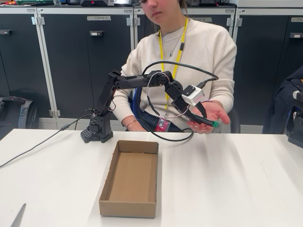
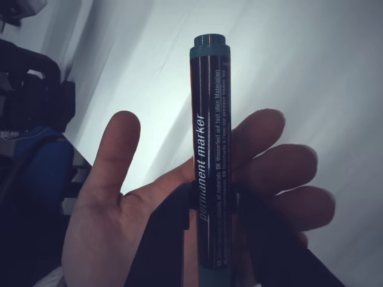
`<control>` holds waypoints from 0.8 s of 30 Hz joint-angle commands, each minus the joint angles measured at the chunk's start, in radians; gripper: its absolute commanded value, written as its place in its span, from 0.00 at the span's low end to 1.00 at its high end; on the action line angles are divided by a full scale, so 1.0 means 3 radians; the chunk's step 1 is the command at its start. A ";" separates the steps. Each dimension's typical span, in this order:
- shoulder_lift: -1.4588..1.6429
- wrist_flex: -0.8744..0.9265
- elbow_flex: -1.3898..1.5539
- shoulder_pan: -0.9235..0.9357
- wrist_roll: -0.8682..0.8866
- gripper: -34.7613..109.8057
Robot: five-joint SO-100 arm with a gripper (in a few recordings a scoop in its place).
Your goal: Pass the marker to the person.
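A: So we've got the arm (image 1: pixel 137 81) stretched out past the back edge of the counter (image 1: pixel 227 179), toward the person (image 1: pixel 199 52) sitting behind it. The claw (image 1: pixel 195 115) is clamped around the marker (image 1: pixel 204 121), which pokes out with its green end over the person's open hand (image 1: pixel 212 113).

B: Yep, and in the wrist view we see the same thing up close. The marker (image 2: pixel 210 149) runs straight up the middle, gripped low on the barrel by the claw (image 2: pixel 210 206), and the hand (image 2: pixel 179 209) is palm up right behind it with fingers (image 2: pixel 281 173) spread. We can't tell if the marker is actually touching the palm.

A: Room-wise, we see lots of bare white counter on the right side in the fixed view. An open cardboard box (image 1: pixel 130 177) sits in front of the arm's base (image 1: pixel 98 132), well apart from the claw.

B: A cable (image 1: pixel 33 147) trails off the base to the left edge of the counter, and another loops off the wrist.

A: Behind the person we've got dark cabinets (image 1: pixel 85 56), plus bags on the floor at both sides.
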 commanded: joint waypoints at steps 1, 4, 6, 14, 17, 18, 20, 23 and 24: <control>0.0066 -0.0051 -0.0153 -0.0046 0.0031 0.21; 0.0066 -0.0077 -0.0102 -0.0041 0.0046 0.21; 0.0066 -0.0077 -0.0072 -0.0031 0.0046 0.23; 0.0097 -0.0148 0.0077 -0.0005 0.0061 0.30; 0.0102 -0.0164 0.0102 0.0000 0.0051 0.33; 0.0107 -0.0164 0.0102 0.0000 0.0056 0.35; 0.0123 -0.0174 0.0102 0.0005 0.0066 0.36; 0.0169 -0.0194 0.0159 0.0015 0.0056 0.38; 0.0189 -0.0205 0.0189 0.0015 0.0036 0.39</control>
